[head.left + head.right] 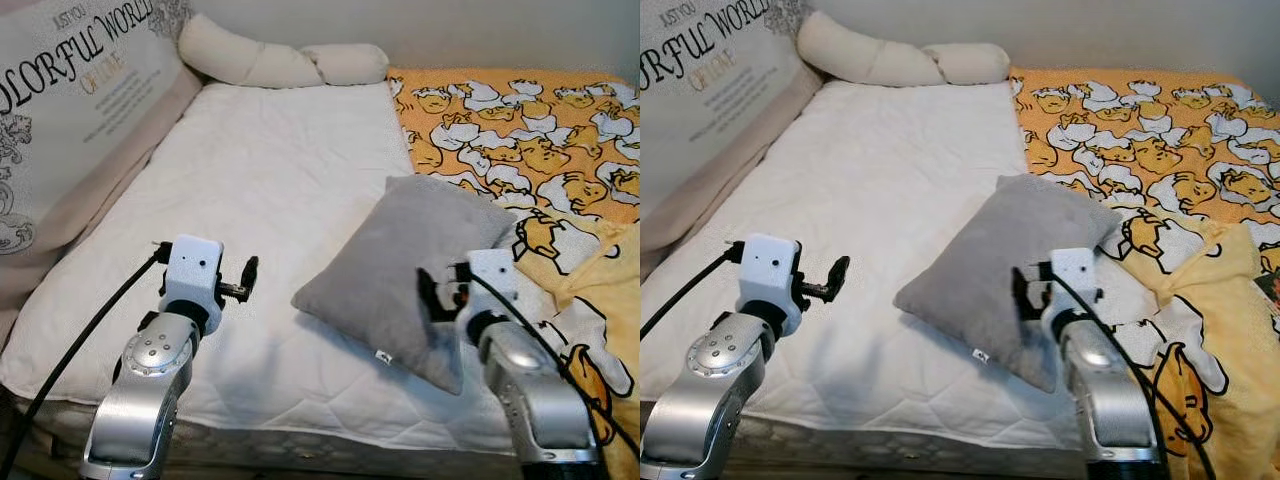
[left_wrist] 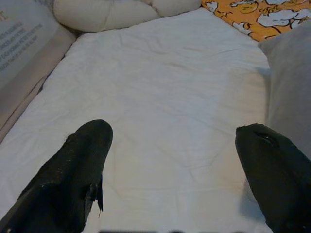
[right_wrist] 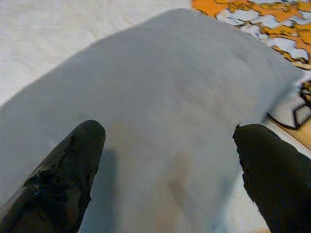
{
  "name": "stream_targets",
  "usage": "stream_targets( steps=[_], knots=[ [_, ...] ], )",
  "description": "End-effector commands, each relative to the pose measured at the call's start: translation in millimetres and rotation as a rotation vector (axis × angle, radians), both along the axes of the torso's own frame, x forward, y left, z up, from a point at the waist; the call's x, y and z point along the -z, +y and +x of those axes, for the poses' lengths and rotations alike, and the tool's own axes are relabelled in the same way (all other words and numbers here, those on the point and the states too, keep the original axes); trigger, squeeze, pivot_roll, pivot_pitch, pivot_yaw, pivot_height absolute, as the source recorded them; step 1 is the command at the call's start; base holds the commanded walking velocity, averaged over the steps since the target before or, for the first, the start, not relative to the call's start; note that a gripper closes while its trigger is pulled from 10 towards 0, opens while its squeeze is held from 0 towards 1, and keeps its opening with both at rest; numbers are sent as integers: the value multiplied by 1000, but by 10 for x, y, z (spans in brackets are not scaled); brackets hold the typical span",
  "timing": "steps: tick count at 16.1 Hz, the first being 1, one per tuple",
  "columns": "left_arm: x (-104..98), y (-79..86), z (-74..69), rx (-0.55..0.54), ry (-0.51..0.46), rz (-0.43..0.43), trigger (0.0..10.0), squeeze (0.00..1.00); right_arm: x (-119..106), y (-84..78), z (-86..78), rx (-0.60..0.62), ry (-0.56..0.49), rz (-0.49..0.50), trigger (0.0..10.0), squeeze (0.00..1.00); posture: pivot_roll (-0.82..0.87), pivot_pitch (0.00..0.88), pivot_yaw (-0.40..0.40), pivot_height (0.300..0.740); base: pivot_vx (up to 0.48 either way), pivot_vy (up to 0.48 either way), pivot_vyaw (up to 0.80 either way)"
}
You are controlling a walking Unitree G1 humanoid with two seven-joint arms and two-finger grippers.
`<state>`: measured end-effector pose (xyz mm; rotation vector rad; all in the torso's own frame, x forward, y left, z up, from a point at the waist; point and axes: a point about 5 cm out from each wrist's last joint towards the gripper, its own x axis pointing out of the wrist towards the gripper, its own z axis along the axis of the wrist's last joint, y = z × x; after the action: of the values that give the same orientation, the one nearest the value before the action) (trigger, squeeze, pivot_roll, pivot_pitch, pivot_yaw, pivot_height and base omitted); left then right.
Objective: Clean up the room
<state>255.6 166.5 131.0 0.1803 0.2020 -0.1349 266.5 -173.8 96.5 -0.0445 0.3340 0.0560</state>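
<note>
Right wrist view: the right gripper, fingers spread and empty, hovers over the soft grey square pillow near the white quilted mattress's front edge. Best to pinch its near corner deeply. The left gripper hangs unclenched beside it.

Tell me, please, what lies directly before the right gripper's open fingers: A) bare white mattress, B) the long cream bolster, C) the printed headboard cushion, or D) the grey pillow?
D: the right gripper hangs over the grey pillow, which spans its wrist view between the fingers.
</note>
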Motion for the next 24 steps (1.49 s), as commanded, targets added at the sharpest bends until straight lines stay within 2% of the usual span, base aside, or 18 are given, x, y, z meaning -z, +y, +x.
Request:
stream_targets(
  steps=[1, 3, 5, 8, 10, 13, 14, 15, 16, 17, 24],
  knots=[
    [-15, -10, -2, 12, -3, -8, 10000, 0, -130, -18, 66, 22, -32, 37, 10000, 1000, 28, 0, 28, 740, 0, 0, 0],
    [-11, 6, 23, 16, -1, -10, 10000, 0, -118, -71, 106, 79, -23, 63, 10000, 1000, 20, 0, 35, 740, 0, 0, 0],
    [-5, -102, 81, 122, 16, 3, 10000, 0, 60, -153, 292, 152, 67, 152, 10000, 1000, 23, 0, 54, 740, 0, 0, 0],
    [-36, -230, 81, 250, 35, -40, 10000, 0, 253, -213, 500, 242, 175, 250, 10000, 1000, 29, 0, 68, 740, 0, 0, 0],
    [-53, -313, 39, 377, 59, -67, 10000, 0, 379, -205, 605, 219, 255, 358, 10000, 1000, 46, 0, 60, 740, 0, 0, 0],
    [-59, -359, 10, 476, 93, -75, 10000, 0, 502, -207, 633, 229, 361, 429, 10000, 1000, 58, 0, 53, 740, 0, 0, 0],
    [-61, -366, 8, 496, 105, -88, 10000, 0, 547, -217, 632, 243, 399, 433, 10000, 0, 59, 0, 51, 740, 0, 0, 0],
    [-60, -373, 3, 518, 116, -87, 10000, 0, 569, -233, 642, 259, 420, 437, 10000, 0, 62, 0, 50, 740, 0, 0, 0],
    [-58, -369, 3, 522, 119, -85, 10000, 0, 571, -235, 651, 264, 425, 438, 7333, 0, 63, 0, 48, 740, 0, 0, 0],
    [-54, -363, 5, 522, 122, -83, 10000, 0, 568, -230, 662, 264, 425, 441, 0, 0, 62, 0, 47, 740, 0, 0, 0],
    [3, -366, 16, 497, 139, -65, 10000, 0, 552, -115, 706, 223, 412, 520, 0, 0, 57, 0, 30, 740, 0, 0, 0]
  ],
)
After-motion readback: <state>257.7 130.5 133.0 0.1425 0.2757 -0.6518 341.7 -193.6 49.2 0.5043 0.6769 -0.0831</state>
